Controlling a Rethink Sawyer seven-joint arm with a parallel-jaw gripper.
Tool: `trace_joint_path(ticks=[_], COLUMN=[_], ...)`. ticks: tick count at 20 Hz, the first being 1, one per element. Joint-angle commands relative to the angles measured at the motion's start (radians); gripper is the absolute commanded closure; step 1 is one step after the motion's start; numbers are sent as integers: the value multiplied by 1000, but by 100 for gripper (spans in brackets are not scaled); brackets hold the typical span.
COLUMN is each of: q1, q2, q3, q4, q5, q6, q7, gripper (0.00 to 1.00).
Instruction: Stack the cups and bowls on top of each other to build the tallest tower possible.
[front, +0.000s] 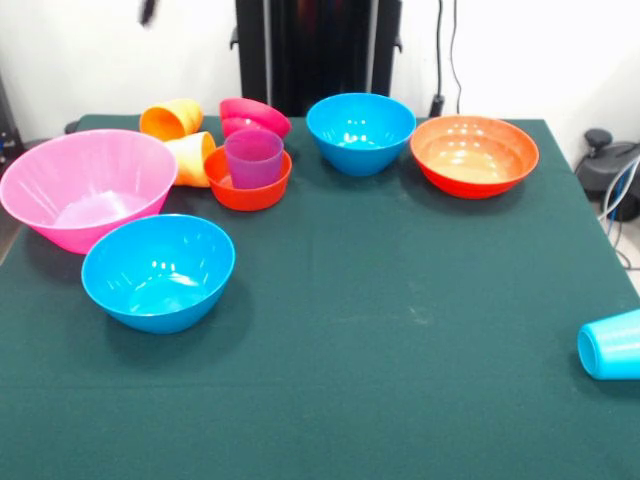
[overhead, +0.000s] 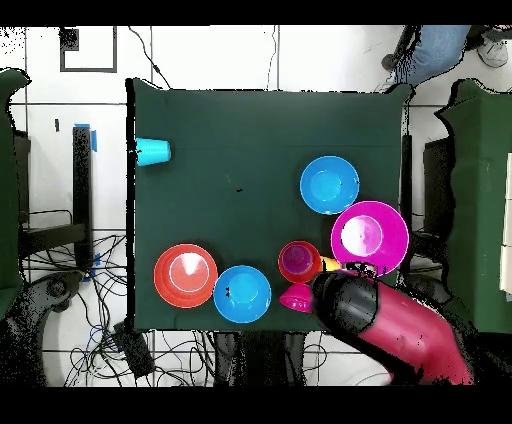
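- Purple cup (front: 254, 157) stands in small orange bowl (front: 247, 180), crowded by magenta bowl (front: 254, 116) and two tipped orange cups (front: 172, 119).
- Arm (overhead: 385, 318) hangs over that corner; whether its grip is closed cannot be told.
- No readable writing.

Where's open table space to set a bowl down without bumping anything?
The widest bare stretch lies between the near blue bowl and the light blue cup lying at the table's edge. The pink bowl, purple cup and orange cups are crowded together.
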Motion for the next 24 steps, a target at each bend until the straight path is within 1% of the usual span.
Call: trace_joint_path(ticks=[1,2,4,5,6,7,8,11,12,13,14,16,17,19,21,22,23,24], q1=[-148,-196,-342,-482,-604,-671,-754,-822,-860,-880,-907,-928,-943,-961,-956,-938,-923,-897], q2=[-364,-403,-493,-552,-606,-628,-638,-632,-619,-609,-590,-565,-548,-499,-428,-382,-332,-281], q3=[240,281,421,582,726,809,931,1024,1087,1116,1169,1201,1224,1253,1250,1220,1195,1151], q4=[154,186,279,388,495,537,559,571,574,584,599,606,611,611,598,584,571,555], q5=[-7,24,103,213,331,353,292,271,223,223,194,141,128,70,-8,-46,-68,-78], q6=[83,51,-89,-193,-258,-294,-358,-396,-425,-435,-462,-505,-516,-568,-659,-707,-729,-730], q7=[-587,-653,-852,-993,-1131,-1185,-1152,-1110,-1055,-1015,-941,-851,-832,-783,-738,-736,-738,-748], gripper=[100,100,100,100,100,100,0,0,0,0,0,0,0,0,0,0,0,0])
